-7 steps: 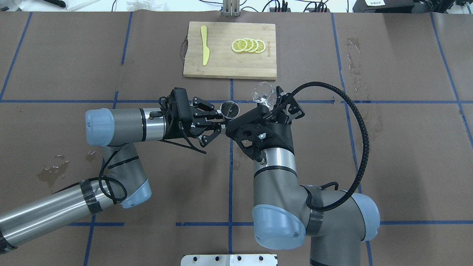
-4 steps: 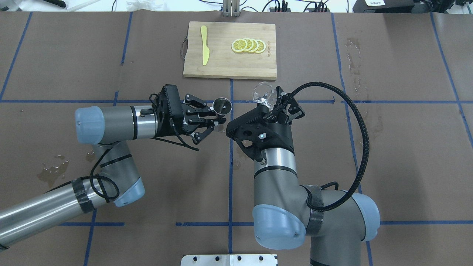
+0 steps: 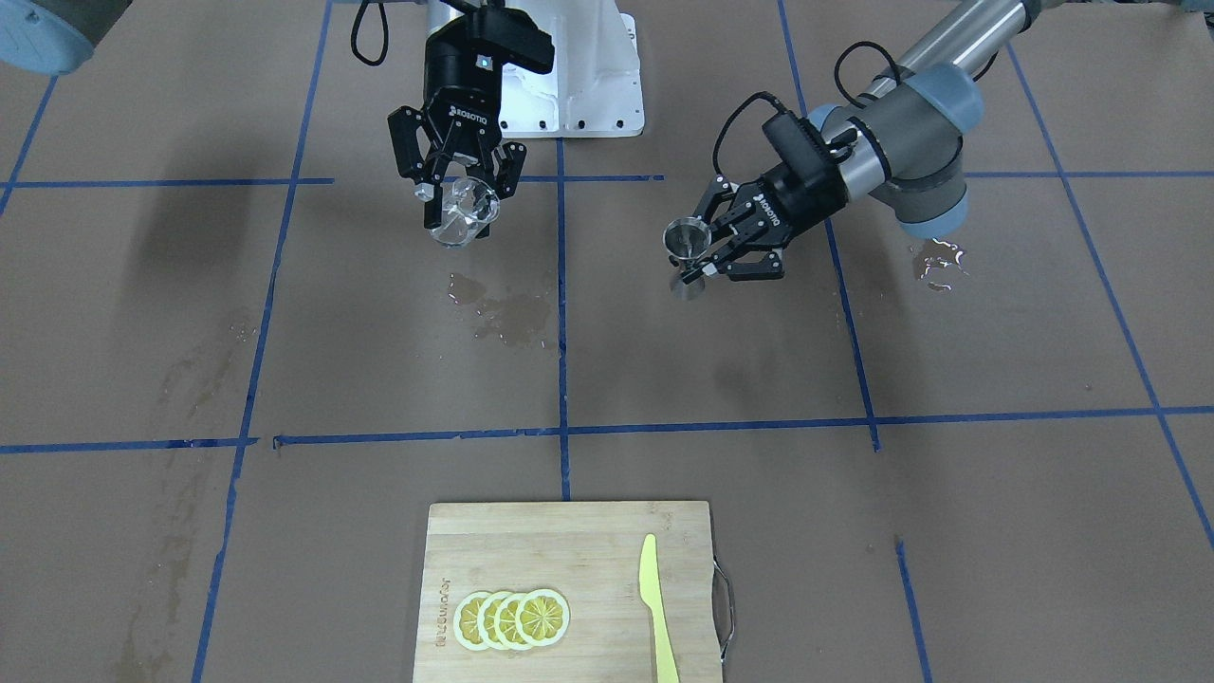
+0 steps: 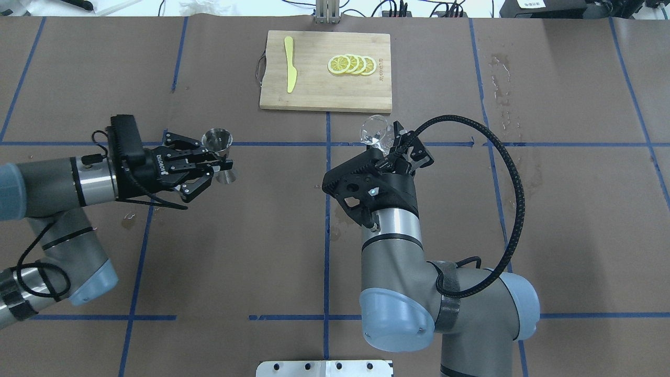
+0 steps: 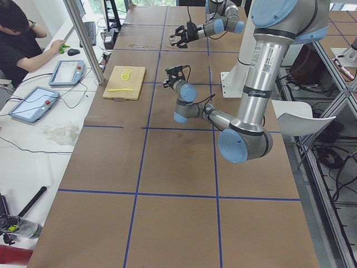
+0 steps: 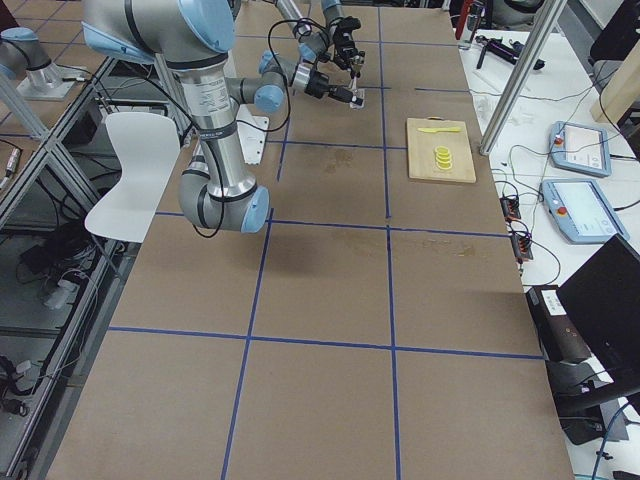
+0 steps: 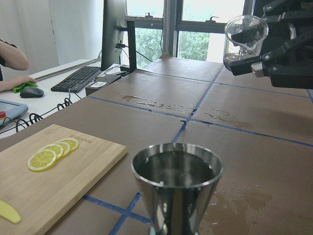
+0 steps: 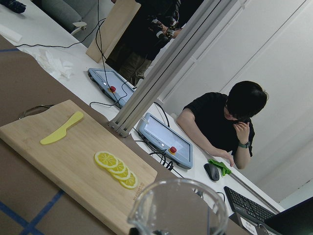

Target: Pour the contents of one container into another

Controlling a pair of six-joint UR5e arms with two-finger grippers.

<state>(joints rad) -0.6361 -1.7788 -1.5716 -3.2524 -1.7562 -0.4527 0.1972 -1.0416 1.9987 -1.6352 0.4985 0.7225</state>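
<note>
Lemon slices and a yellow knife lie on the cutting board.

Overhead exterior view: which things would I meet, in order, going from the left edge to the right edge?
steel jigger → yellow knife → glass cup

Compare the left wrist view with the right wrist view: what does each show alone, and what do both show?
Only the left wrist view shows the steel jigger, the right gripper and wet patches on the table. Only the right wrist view shows a metal post. Both show the glass cup, cutting board, lemon slices and yellow knife.
</note>
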